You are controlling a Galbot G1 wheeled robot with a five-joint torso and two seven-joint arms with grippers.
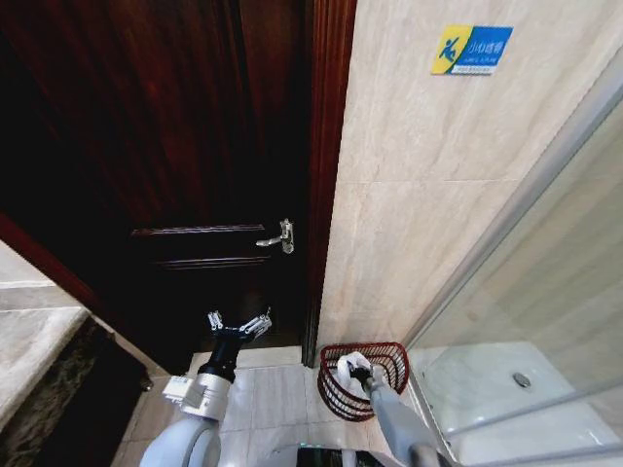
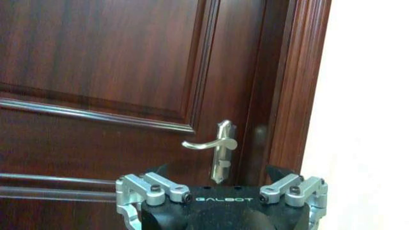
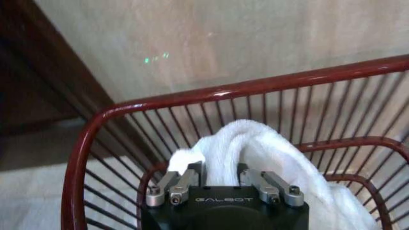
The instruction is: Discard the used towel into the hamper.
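The hamper (image 1: 382, 352), a dark red wire basket, stands on the floor tiles at the foot of the beige wall. My right gripper (image 1: 356, 371) reaches down inside it, opening to let go of the white towel (image 1: 347, 366). In the right wrist view the towel (image 3: 262, 143) bulges up between the fingers (image 3: 189, 175) of the right gripper (image 3: 221, 171), below the hamper's rim (image 3: 223, 91). My left gripper (image 1: 238, 324) hangs open and empty in front of the dark wooden door, to the left of the hamper; the left wrist view shows the left gripper (image 2: 221, 181) facing the door handle.
The dark wooden door (image 1: 165, 146) with a silver lever handle (image 1: 277, 236) is shut. A glass shower screen (image 1: 545, 292) and white shower tray (image 1: 506, 384) lie right of the hamper. A stone countertop (image 1: 29, 341) sits at the left edge.
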